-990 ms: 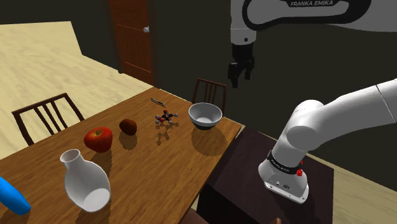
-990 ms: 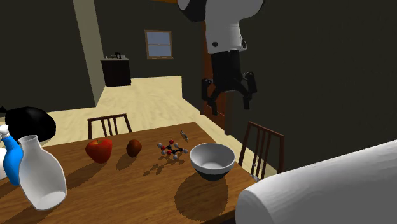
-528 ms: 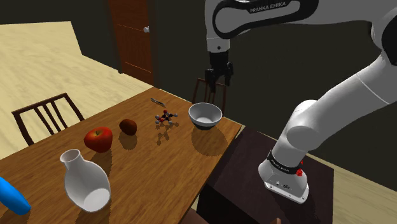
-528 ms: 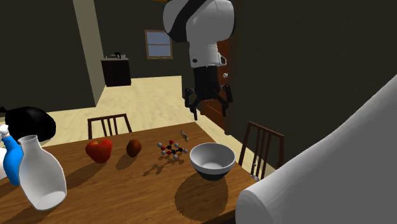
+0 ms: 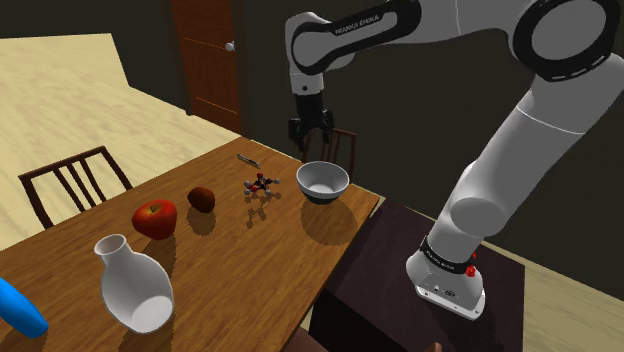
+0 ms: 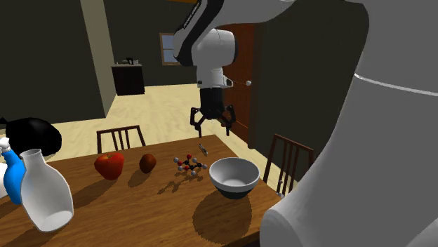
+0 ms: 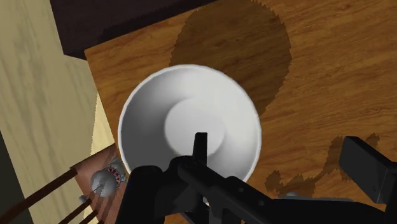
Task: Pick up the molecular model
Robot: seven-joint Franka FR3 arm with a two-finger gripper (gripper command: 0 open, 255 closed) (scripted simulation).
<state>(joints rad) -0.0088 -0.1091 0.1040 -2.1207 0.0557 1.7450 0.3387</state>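
"franka emika", in pale capitals on the dark band along the upper link of the white arm, in the shoulder view. set slanting a little upward toward that view's right, just before the bend down to the wrist. small lettering, so the 2nd word only probably "emika". pale marks on that dark band in the second exterior view, too small to read.

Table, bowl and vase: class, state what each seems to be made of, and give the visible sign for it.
Table: wood, shown by its brown surface with grain streaks. Bowl: plain, smooth, white-grey with soft shading and no pattern; possibly ceramic, but the look leaves it open. Vase: plain, smooth white with no texture; perhaps ceramic, uncertain.
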